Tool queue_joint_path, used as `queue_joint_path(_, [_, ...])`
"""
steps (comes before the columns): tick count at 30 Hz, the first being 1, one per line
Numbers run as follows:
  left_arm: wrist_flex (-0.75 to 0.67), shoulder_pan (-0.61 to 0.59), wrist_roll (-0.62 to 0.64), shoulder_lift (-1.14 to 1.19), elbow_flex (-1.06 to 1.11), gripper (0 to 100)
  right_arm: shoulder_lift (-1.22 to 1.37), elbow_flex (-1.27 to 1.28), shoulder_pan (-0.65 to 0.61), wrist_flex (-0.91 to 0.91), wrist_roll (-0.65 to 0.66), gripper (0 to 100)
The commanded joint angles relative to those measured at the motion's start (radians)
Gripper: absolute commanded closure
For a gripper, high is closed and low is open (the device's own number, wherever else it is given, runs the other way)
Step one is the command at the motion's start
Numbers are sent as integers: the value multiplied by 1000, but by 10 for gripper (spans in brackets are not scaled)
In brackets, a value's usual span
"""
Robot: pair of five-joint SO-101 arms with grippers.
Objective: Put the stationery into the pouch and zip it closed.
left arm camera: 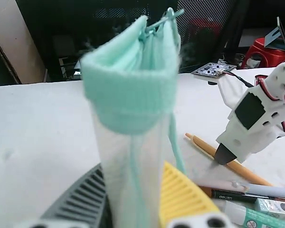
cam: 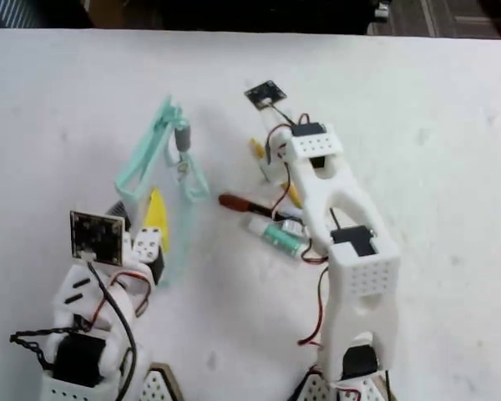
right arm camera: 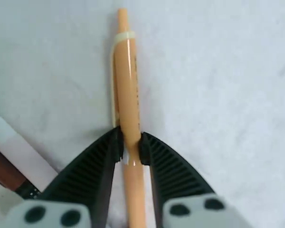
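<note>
Orange pen (right arm camera: 126, 71) is lying flat on the white table (right arm camera: 228, 71), smooth plastic barrel, pale clip. I'm pinching it mid-barrel w/ the right gripper (right arm camera: 129, 148), ribbed jaws closed snug on it. Barrel's slick, so I'm planning a level lift, tip-first into the pouch (left arm camera: 130, 95). Left gripper (left arm camera: 133, 166) is clamping that mint pouch upright: translucent body, soft fabric rim.

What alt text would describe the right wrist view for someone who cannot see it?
The right gripper pinches an orange pen lying on a white table. Part of another pen shows beside the gripper.
</note>
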Motion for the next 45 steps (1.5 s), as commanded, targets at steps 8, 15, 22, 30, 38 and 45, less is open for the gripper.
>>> queue_joint_path(8, [-29, 7, -37, -8, 0, 922, -5, -17, 27, -10, 6, 956])
queue_joint_path(15, [-31, 7, -37, -8, 12, 891, -4, -17, 25, -10, 6, 869])
queue_joint_path(22, [-31, 7, -40, -8, 12, 891, -5, -17, 10, -8, 38, 864])
queue_joint_path(30, [-31, 7, -40, -8, 12, 891, -5, -12, -10, 13, 112, 867])
queue_joint_path(38, [-35, 7, -40, -8, 14, 891, -8, -14, 7, 16, 114, 868])
queue_joint_path(45, [-37, 7, -40, -8, 14, 891, -4, -15, 16, 8, 115, 984])
